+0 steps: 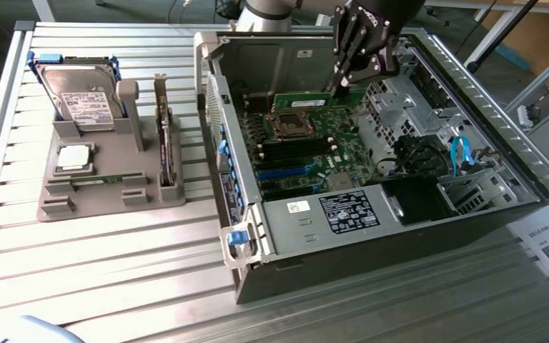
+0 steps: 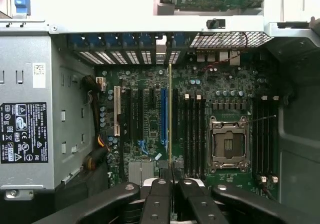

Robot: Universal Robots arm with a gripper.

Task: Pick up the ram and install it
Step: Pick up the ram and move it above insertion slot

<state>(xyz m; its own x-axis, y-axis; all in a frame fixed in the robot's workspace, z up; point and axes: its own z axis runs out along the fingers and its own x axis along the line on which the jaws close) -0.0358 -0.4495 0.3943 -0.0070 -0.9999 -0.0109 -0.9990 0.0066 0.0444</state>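
The gripper (image 1: 347, 80) is clamping shut on the ram (image 1: 302, 93), its long axis running parallel to the memory slots (image 2: 192, 134) beneath

Green ram (image 1: 303, 93) (black end effector (image 1: 343, 85))

The tool (image 1: 344, 80) grips one end of the ram (image 1: 299, 93), holding it over the motherboard (image 1: 299, 153) inside the open case (image 1: 370, 250) on the table (image 1: 112, 271). At the exterior view's left, a grey holder (image 1: 83, 207) carries an upright hard drive (image 1: 79, 96), a processor (image 1: 74, 157) and a card (image 1: 165, 143) standing on edge.
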